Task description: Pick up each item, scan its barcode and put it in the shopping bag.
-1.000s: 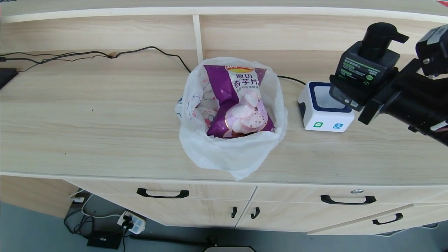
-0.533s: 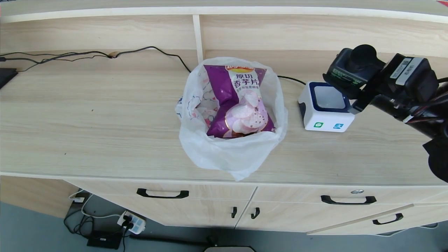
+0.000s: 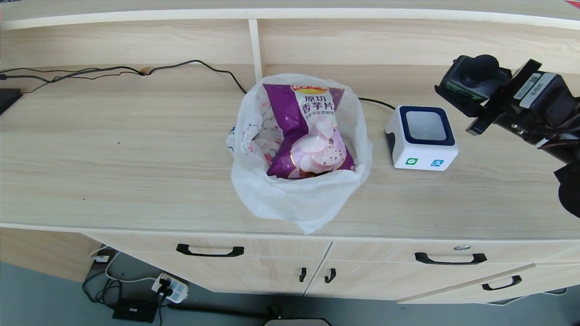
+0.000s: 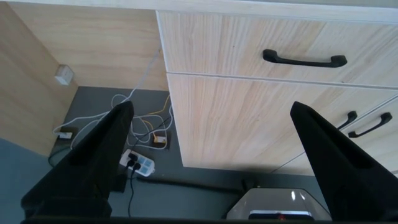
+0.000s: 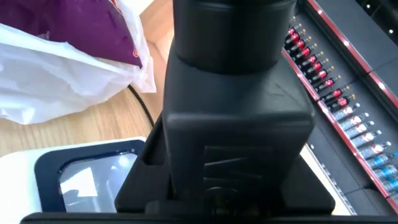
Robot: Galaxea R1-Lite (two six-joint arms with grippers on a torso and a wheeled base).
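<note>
A black pump bottle was held clamped in the right gripper. It was raised above the wooden counter, to the right of the white barcode scanner and apart from it. A purple bag of chips was seen standing in the white shopping bag at the counter's middle, left of the scanner. The left gripper was found low before the drawer fronts, its jaws spread wide with nothing between them.
</note>
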